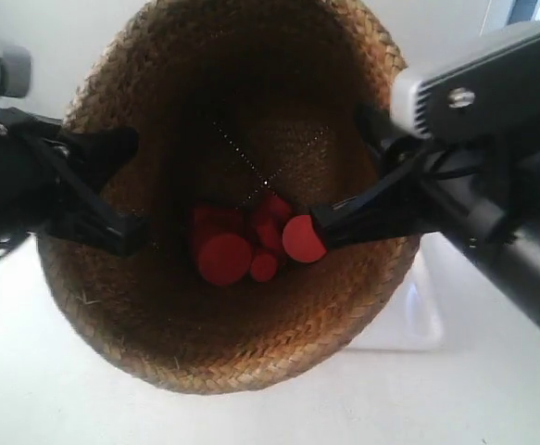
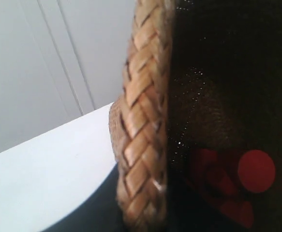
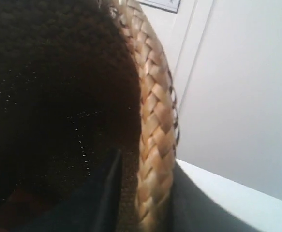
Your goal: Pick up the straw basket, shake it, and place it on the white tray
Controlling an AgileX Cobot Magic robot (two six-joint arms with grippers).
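Observation:
The straw basket (image 1: pixel 158 315) hangs in the air close to the exterior camera, its mouth facing it, with several red round pieces (image 1: pixel 225 258) lying in the bottom. The gripper of the arm at the exterior view's left (image 1: pixel 129 190) clamps one side of the rim, and the gripper of the arm at the exterior view's right (image 1: pixel 344 221) clamps the opposite side. In the left wrist view my left gripper (image 2: pixel 145 212) is shut on the braided rim (image 2: pixel 141 96). In the right wrist view my right gripper (image 3: pixel 148 208) pinches the rim (image 3: pixel 155 125) between dark fingers (image 3: pixel 102 203). A corner of the white tray (image 1: pixel 422 320) shows below the basket.
A white table surface (image 1: pixel 29 371) lies beneath the basket. Pale wall panels (image 2: pixel 44 63) stand behind it. The arm at the exterior view's right (image 1: pixel 492 93) fills the upper right of that view.

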